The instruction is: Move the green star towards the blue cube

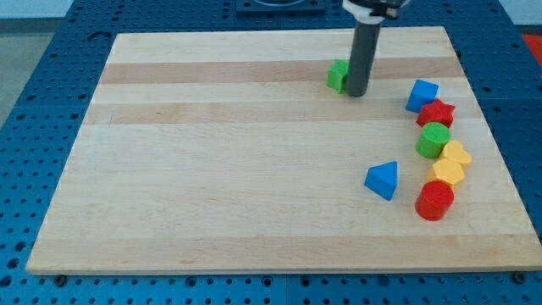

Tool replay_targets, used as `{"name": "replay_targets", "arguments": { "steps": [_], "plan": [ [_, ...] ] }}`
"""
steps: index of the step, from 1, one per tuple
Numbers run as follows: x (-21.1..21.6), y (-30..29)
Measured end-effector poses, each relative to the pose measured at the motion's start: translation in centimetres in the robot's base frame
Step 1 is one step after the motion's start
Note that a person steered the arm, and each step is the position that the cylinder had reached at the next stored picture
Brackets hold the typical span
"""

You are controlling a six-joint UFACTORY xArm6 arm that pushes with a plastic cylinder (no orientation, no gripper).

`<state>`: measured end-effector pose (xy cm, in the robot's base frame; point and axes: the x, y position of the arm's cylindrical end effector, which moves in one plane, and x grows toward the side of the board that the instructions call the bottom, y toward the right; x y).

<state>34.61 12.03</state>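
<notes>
We see only the lower end of our arm, which enters at the view's top, slightly to the right of the middle, as a pale collar with a dark band around it. From that collar our straight dark rod (pixel 364 55) hangs upright, nearly vertical, with its tip slightly further left in the view than its top. Our tip (pixel 356 93) rests down at the surface in the upper part of the view, and the rest of our arm above the collar is cut off by the edge of the view.
</notes>
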Motion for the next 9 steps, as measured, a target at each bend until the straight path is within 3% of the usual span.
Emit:
{"name": "replay_targets", "arguments": {
  "steps": [2, 3, 6, 7, 9],
  "plan": [
    [1.2, -8.6],
    [-0.7, -10.0],
    [-1.8, 2.2],
    [-1.8, 2.4],
    [-3.9, -5.6]
  ]
}}
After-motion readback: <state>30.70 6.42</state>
